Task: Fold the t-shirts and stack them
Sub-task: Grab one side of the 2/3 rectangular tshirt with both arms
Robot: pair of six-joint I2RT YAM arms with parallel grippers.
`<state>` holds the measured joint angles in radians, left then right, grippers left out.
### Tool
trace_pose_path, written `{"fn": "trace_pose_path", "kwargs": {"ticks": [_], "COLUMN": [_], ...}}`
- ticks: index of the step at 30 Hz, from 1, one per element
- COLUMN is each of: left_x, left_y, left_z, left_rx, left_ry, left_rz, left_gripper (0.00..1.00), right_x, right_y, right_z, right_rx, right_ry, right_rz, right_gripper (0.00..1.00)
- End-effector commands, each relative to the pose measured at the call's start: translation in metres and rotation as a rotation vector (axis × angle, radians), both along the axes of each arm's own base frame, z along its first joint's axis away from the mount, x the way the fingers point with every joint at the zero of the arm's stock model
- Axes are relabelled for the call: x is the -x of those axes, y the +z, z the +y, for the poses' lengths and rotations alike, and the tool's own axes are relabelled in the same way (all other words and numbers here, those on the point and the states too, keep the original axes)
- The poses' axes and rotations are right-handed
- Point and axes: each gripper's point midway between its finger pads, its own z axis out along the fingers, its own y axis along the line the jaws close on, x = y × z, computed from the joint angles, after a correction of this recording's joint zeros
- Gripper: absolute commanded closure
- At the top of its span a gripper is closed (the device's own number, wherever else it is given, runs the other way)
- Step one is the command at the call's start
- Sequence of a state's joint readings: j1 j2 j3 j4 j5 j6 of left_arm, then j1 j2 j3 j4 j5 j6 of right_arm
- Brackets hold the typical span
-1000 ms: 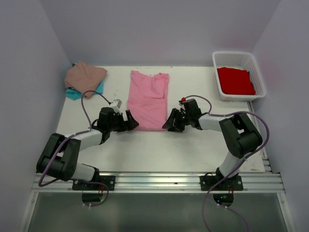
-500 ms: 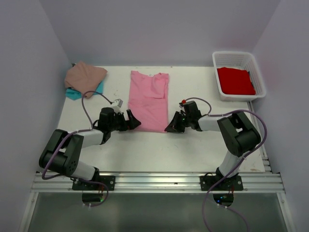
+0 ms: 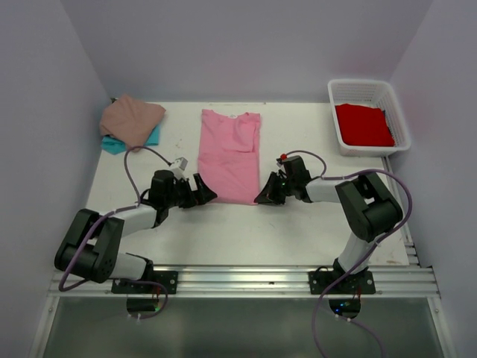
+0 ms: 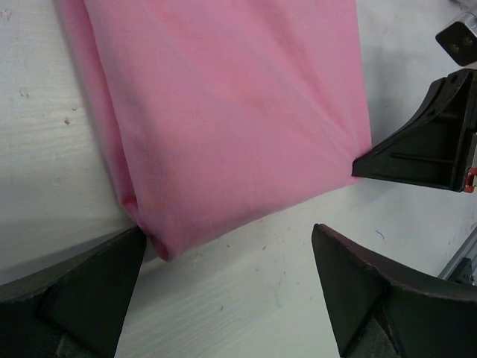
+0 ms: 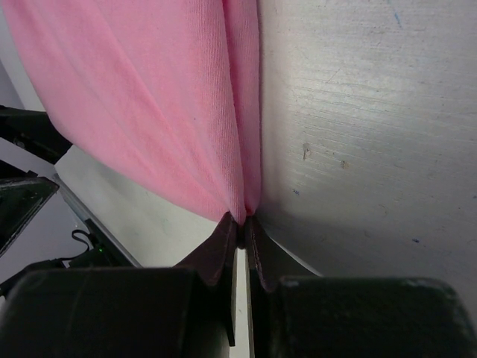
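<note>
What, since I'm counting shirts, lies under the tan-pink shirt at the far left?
A teal shirt peeks out along the near edge of the tan-pink shirt. Most of it is covered, so its fold, and anything else beneath, cannot be seen.

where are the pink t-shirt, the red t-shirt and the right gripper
pink t-shirt (image 3: 229, 153) top view, middle of the cloth
red t-shirt (image 3: 363, 124) top view, middle of the folded cloth
right gripper (image 5: 242, 221) right wrist view, between its fingertips

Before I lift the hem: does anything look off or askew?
Yes. The right gripper has jaws shut on one near corner of the pink shirt; the left gripper has jaws open, the other corner ungripped.
</note>
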<state>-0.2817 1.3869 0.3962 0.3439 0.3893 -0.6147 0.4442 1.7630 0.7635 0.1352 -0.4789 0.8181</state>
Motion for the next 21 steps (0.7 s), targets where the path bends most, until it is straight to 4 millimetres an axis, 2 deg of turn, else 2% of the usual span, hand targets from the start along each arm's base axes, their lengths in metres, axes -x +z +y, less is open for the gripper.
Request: {"fn": "trace_pose_path", "kwargs": {"ticks": [1, 2, 5, 6, 8, 9, 10, 11, 12, 14, 15, 16, 18, 20, 21], "left_x": [0.077, 0.074, 0.067, 0.065, 0.059, 0.059, 0.054, 0.053, 0.055, 0.056, 0.060, 0.062, 0.070, 0.075, 0.083], "left_y": [-0.071, -0.072, -0.079, -0.080, -0.081, -0.085, -0.083, -0.084, -0.088, -0.088, -0.090, -0.090, -0.086, -0.080, -0.080], "left_z": [0.024, 0.023, 0.019, 0.016, 0.013, 0.012, 0.009, 0.008, 0.008, 0.004, 0.004, 0.003, 0.003, 0.006, 0.008], "left_rx": [-0.104, -0.099, -0.084, -0.075, -0.064, -0.057, -0.039, -0.032, -0.029, -0.010, -0.003, 0.004, 0.014, 0.014, 0.010], "left_ry": [0.043, 0.045, 0.042, 0.035, 0.041, 0.042, 0.037, 0.037, 0.040, 0.026, 0.022, 0.017, 0.009, 0.009, 0.009], "left_rz": [0.389, 0.379, 0.389, 0.391, 0.381, 0.396, 0.370, 0.370, 0.379, 0.379, 0.392, 0.395, 0.396, 0.380, 0.388], "left_gripper": [0.00, 0.00, 0.19, 0.29, 0.39, 0.49, 0.53, 0.58, 0.69, 0.78, 0.88, 0.93, 1.00, 1.00, 1.00], "right_x": [0.007, 0.007, 0.006, 0.006, 0.005, 0.006, 0.006, 0.006, 0.007, 0.008, 0.007, 0.008, 0.009, 0.014, 0.015], "right_y": [-0.022, -0.021, -0.020, -0.019, -0.018, -0.017, -0.017, -0.016, -0.016, -0.015, -0.012, -0.011, -0.003, 0.002, 0.011], "right_z": [-0.013, -0.013, -0.013, -0.013, -0.013, -0.013, -0.013, -0.014, -0.014, -0.015, -0.014, -0.015, -0.014, -0.016, -0.016], "right_rx": [0.089, 0.088, 0.091, 0.091, 0.089, 0.091, 0.090, 0.090, 0.091, 0.094, 0.090, 0.092, 0.085, 0.085, 0.077], "right_ry": [-0.007, -0.006, -0.006, -0.001, -0.003, -0.002, -0.001, -0.004, -0.001, 0.005, 0.006, 0.009, 0.018, 0.031, 0.036], "right_rz": [0.025, 0.024, 0.017, 0.015, 0.011, 0.008, 0.008, 0.006, 0.005, 0.004, -0.005, -0.009, -0.021, -0.030, -0.049], "right_gripper": [1.00, 1.00, 1.00, 1.00, 1.00, 1.00, 1.00, 1.00, 1.00, 1.00, 1.00, 1.00, 1.00, 1.00, 1.00]}}
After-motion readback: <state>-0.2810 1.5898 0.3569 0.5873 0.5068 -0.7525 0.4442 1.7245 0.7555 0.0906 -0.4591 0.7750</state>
